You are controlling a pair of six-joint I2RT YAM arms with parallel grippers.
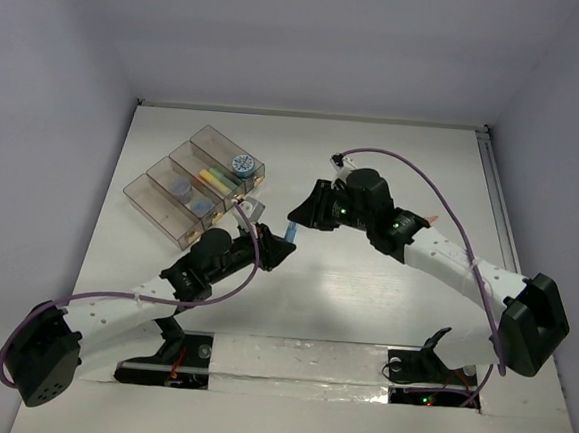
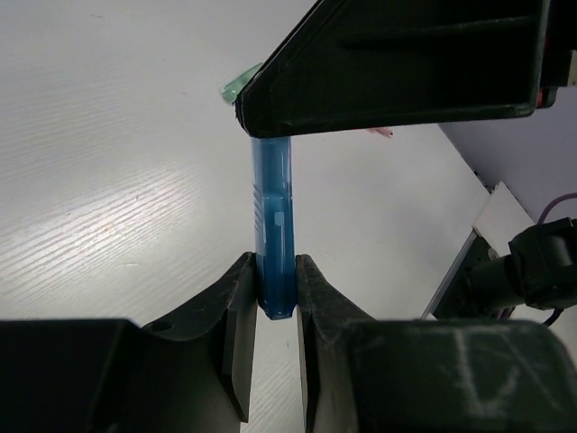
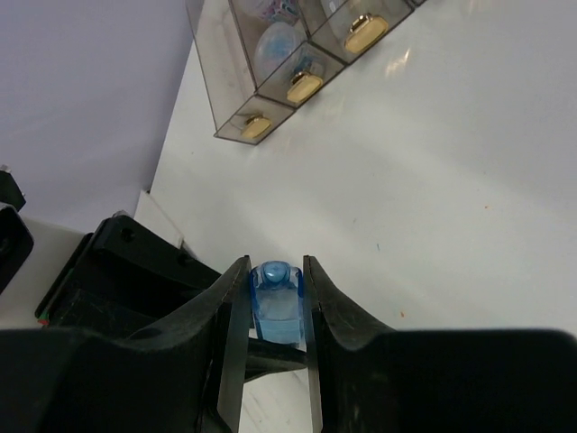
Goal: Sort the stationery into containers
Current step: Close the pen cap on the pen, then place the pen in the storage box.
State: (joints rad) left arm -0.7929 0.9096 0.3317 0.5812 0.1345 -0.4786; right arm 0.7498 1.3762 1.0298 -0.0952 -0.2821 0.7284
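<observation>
Above white tabletop, left end effector and right end effector clamp one translucent blue pen.

White links, black joints; black left hand and right hand; purple cables; perhaps green LEDs by the bench's near edge.

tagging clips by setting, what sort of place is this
Most likely a robotics lab test cell. A white table is boxed in by plain pale walls, a left arm and a right arm are bolted at its near edge, and the props are clear containers and a blue pen.
</observation>
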